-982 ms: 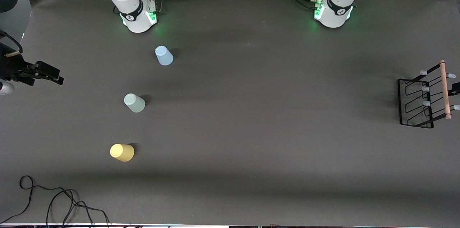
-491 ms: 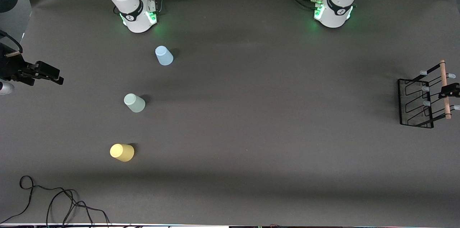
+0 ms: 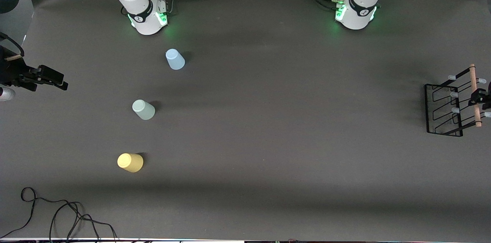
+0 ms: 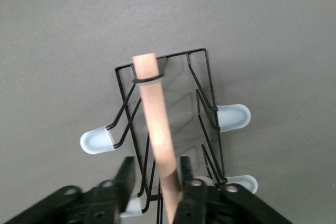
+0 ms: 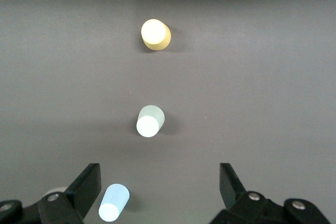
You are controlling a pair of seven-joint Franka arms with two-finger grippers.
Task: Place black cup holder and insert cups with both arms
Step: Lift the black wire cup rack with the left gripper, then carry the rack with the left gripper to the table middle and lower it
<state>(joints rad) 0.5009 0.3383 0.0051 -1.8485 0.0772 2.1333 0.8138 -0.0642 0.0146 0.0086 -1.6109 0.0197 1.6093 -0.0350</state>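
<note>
Three cups stand upside down in a row on the tabletop (image 3: 268, 128) at the right arm's end: blue cup (image 3: 175, 59) nearest the bases, grey-green cup (image 3: 143, 109), yellow cup (image 3: 130, 162) nearest the camera. Right gripper (image 5: 160, 192) waits, jaws wide and empty. At the left arm's end, the rack (image 3: 454, 101) stands empty, and the left gripper (image 4: 155, 182) has its jaws straddling the rod (image 4: 157, 129), narrowly apart.
</note>
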